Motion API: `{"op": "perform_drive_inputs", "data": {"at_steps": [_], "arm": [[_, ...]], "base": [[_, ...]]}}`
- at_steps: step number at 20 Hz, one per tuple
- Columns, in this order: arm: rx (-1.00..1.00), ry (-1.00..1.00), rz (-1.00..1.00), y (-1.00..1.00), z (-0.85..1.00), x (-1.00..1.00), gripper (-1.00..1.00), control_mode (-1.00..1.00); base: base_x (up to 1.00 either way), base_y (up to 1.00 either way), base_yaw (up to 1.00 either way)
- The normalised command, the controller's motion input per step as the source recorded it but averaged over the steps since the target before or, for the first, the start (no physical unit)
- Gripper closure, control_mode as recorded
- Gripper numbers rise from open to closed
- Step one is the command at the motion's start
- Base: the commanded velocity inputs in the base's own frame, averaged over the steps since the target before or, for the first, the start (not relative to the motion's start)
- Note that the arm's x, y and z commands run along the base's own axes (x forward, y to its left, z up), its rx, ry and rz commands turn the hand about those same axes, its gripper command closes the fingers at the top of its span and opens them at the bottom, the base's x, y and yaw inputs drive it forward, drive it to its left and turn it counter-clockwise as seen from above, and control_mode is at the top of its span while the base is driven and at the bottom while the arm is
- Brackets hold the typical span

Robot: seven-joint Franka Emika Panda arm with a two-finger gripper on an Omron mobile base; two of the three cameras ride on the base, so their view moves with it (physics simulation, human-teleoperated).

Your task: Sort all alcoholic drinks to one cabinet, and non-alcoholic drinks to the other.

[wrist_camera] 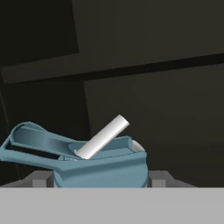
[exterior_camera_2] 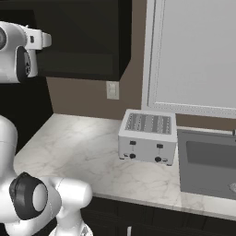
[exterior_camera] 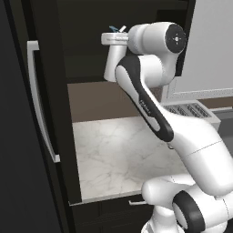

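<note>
The flask [exterior_camera: 113, 61] was up high at the open cabinet [exterior_camera: 91, 41], held in the end effector [wrist_camera: 99, 177]. In the hand view its blue lid [wrist_camera: 83, 159] sat right between the two fingers [wrist_camera: 40, 179], one on each side, and a white spout [wrist_camera: 103, 137] stuck up from it at a slant. So the end effector was closed on the flask, with its fingers set fairly wide.

The flask could slip and fall if the fingers let go before its bottom was on the shelf. I could not tell if it was touching a shelf yet. It could also bump the cabinet edge and tip over, because it was tall and held near the top. A fall would land it on the tabletop [exterior_camera: 118, 154] far below.

The arm reached up from its base, bent at the elbow, with the hand turned toward the dark inside of the cabinet. A separate tall panel with a handle stood to the left.
</note>
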Motion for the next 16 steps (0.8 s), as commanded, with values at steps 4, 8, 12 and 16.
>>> {"op": "perform_drive_inputs", "data": {"at_steps": [4,8,12,16], "arm": [[0.01,0.00,0.00,0.27,0.00,0.49,1.00,-1.00],[0.00,0.00,0.00,0.30,0.00,0.44,1.00,-1.00],[0.00,-0.01,0.00,0.32,0.00,0.43,1.00,-1.00],[0.00,-0.01,0.00,0.34,0.00,0.50,1.00,-1.00]], "base": [[0.00,0.00,0.00],[0.00,0.00,0.00],[0.00,0.00,0.00],[0.00,0.00,0.00]]}}
